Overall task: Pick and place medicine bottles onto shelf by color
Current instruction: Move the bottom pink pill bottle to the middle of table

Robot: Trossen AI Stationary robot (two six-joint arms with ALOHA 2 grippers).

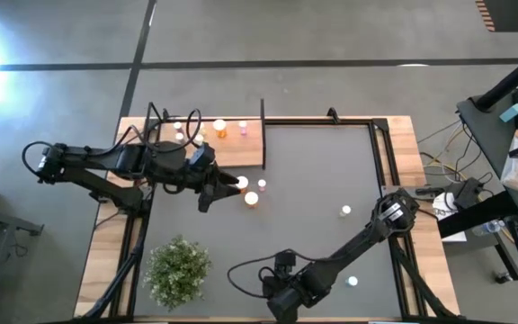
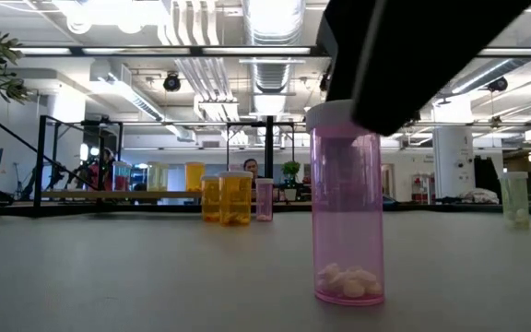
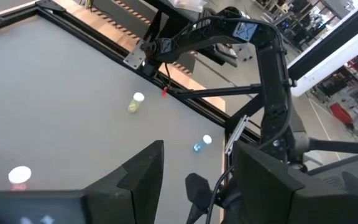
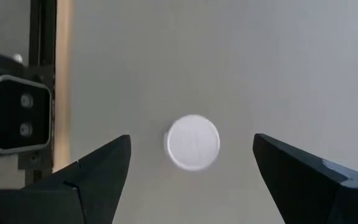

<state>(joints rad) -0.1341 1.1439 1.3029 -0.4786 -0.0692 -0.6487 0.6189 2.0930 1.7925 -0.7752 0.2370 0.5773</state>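
A pink bottle (image 2: 347,221) with a white cap (image 4: 192,142) stands upright on the dark tabletop near the table's near edge. My right gripper (image 4: 191,165) hangs over it, open, one finger on either side of the cap and apart from it. The arm hides this bottle in the high view. My left gripper (image 1: 218,191) is open and empty beside three small bottles (image 1: 251,200) just off the shelf's near edge. The light-wood shelf (image 1: 241,148) at the far left carries several bottles (image 1: 219,128).
A loose bottle (image 1: 345,211) stands right of centre and another (image 1: 352,281) near the front right. A green bushy plant (image 1: 178,267) stands at the front left. The low camera's housing (image 4: 17,115) sits close to my right gripper.
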